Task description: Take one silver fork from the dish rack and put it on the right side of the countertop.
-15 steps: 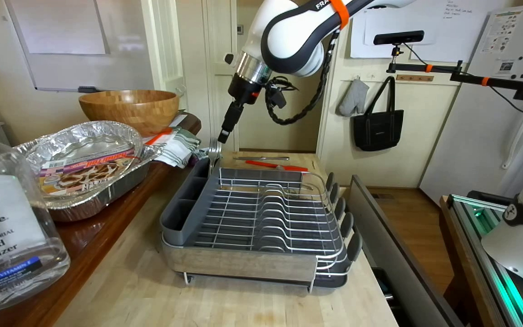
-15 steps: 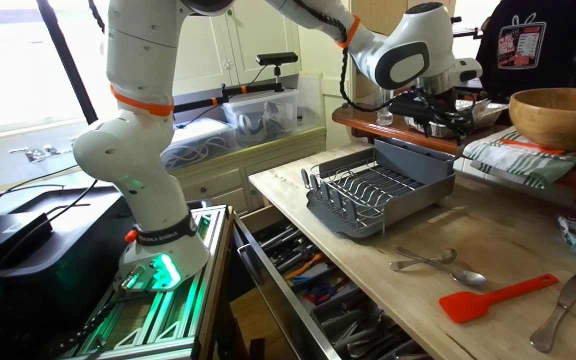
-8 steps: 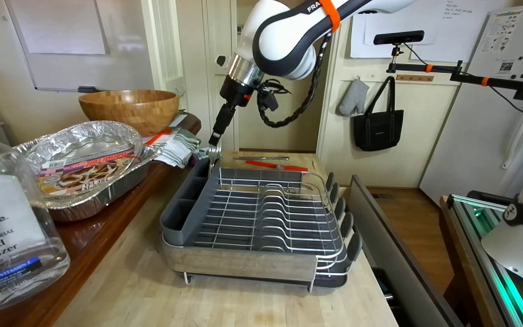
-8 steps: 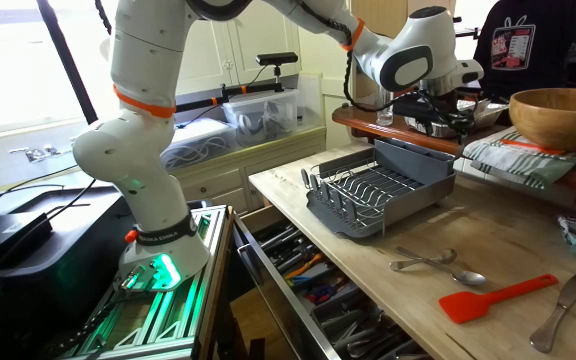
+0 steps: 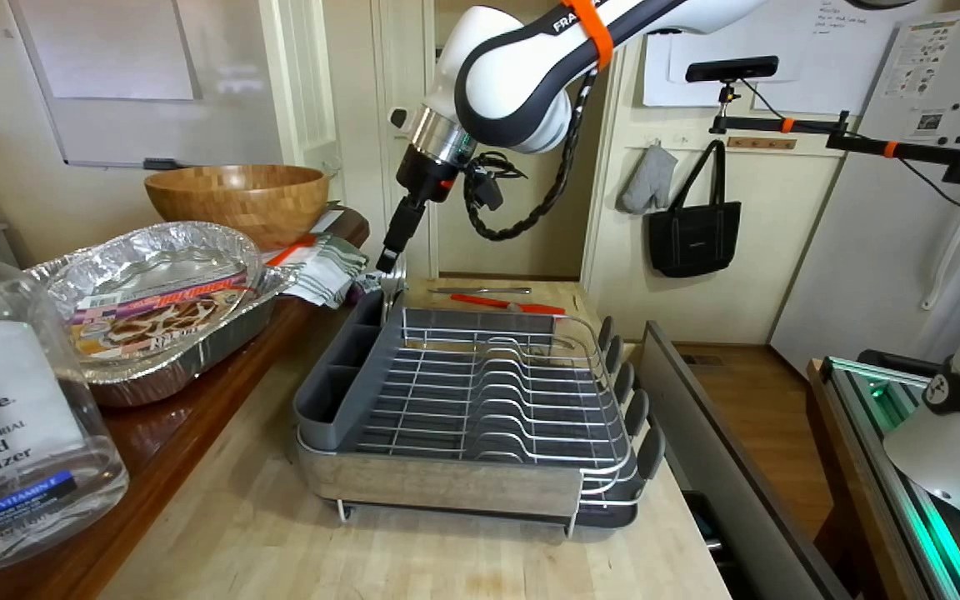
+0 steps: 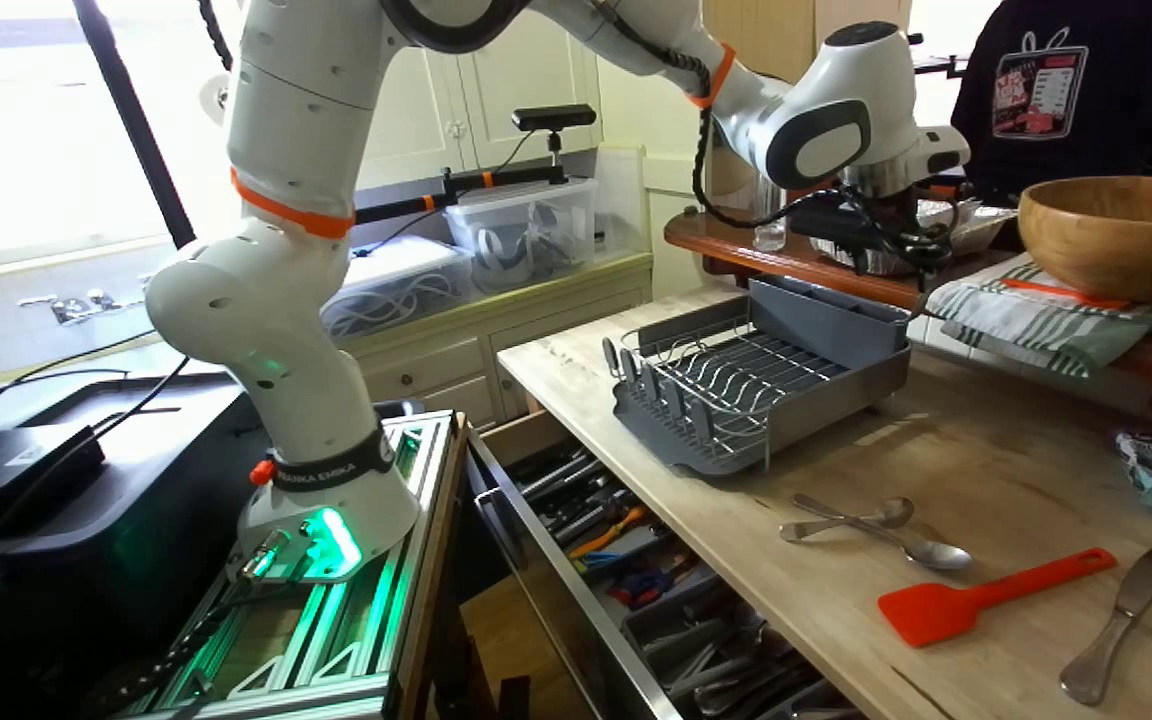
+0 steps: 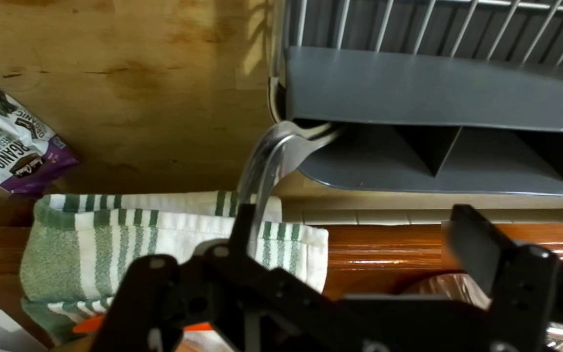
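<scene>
Where the grey caddy (image 5: pixel 337 417) ends: silver forks (image 7: pixel 287 150) stand in the end compartment, within the dish rack (image 5: pixel 447 485).
Foil tray (image 5: pixel 184 371): a printed label (image 5: pixel 163 321) inside.
Drawer (image 6: pixel 593 603): assorted utensils (image 6: pixel 608 533).
Forks: tines up, long axis near upright.
Gripper (image 7: pixel 354 220): spread wide, gripping nothing, tines beside one finger (image 7: pixel 241 232).
Arm (image 5: pixel 505 92): lower, further left in an exterior view than a second ago; forks unmoved.

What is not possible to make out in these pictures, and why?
Lower ends of the silver metal forks: in an exterior view, hidden inside the grey plastic cutlery holder.
Whether the black claw touches them: in the wrist view, unclear, as it covers part of them.
Left part of the clear plastic sanitizer bottle: in an exterior view, cut off by the picture's edge.
</scene>
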Robot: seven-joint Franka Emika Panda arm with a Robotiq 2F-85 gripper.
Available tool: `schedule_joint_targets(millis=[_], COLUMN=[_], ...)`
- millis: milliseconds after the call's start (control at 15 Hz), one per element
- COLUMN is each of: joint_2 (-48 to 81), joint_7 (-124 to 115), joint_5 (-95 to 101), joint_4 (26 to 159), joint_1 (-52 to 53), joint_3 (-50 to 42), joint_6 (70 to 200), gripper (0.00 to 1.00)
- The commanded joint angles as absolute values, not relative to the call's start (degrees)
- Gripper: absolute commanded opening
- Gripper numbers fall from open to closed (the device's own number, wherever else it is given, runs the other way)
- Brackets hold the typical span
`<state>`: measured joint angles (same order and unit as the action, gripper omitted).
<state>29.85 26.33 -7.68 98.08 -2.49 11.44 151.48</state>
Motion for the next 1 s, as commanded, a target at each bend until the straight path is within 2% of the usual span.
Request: schedule_joint_targets(millis=[0,933], joint_2=[31.8,32.05], joint_7=[27.06,27.23], joint_5=[-7.31,-8.53], joint_4=[96.58,95.94], joint_1=[-3.2,-3.57], joint_3=[12.21,15.01], joint_6=[151.92,149.09], gripper=[1.0,1.0])
